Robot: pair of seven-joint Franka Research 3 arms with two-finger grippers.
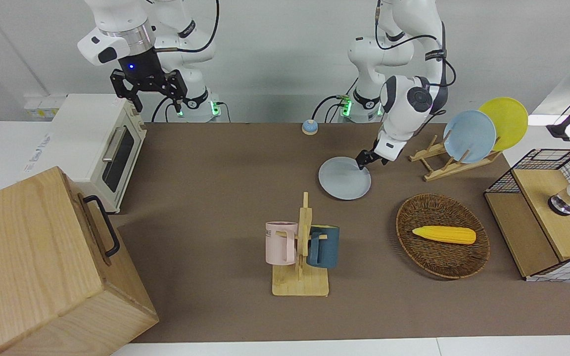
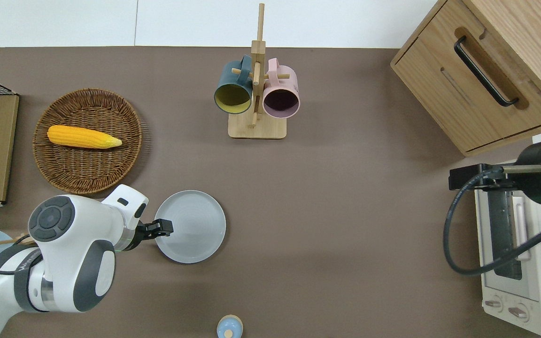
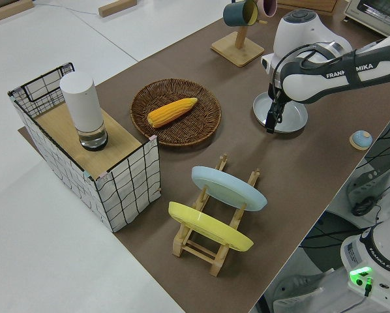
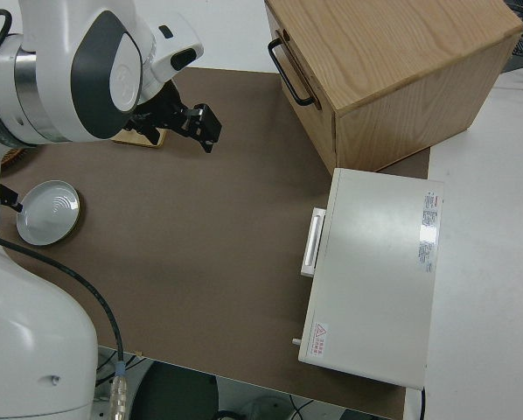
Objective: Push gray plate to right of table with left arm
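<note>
The gray plate [image 1: 344, 179] [image 2: 193, 226] [image 3: 287, 114] [image 4: 47, 213] lies flat on the brown table [image 1: 215, 198], about midway along it. My left gripper [image 1: 364, 160] [image 2: 161, 228] [image 3: 271, 122] is low at the plate's rim, on the side toward the left arm's end of the table. Its fingers are open, hold nothing, and their tips overlap the rim's edge. The right arm is parked with its gripper [image 1: 149, 96] [image 4: 196, 122] open.
A wicker basket [image 1: 442, 257] holding a corn cob and a dish rack [image 1: 438, 165] with a sky-blue and a yellow plate sit toward the left arm's end. A mug rack [image 1: 301, 247] stands farther from the robots than the plate. A toaster oven [image 1: 102, 148] and wooden cabinet [image 1: 42, 267] fill the right arm's end.
</note>
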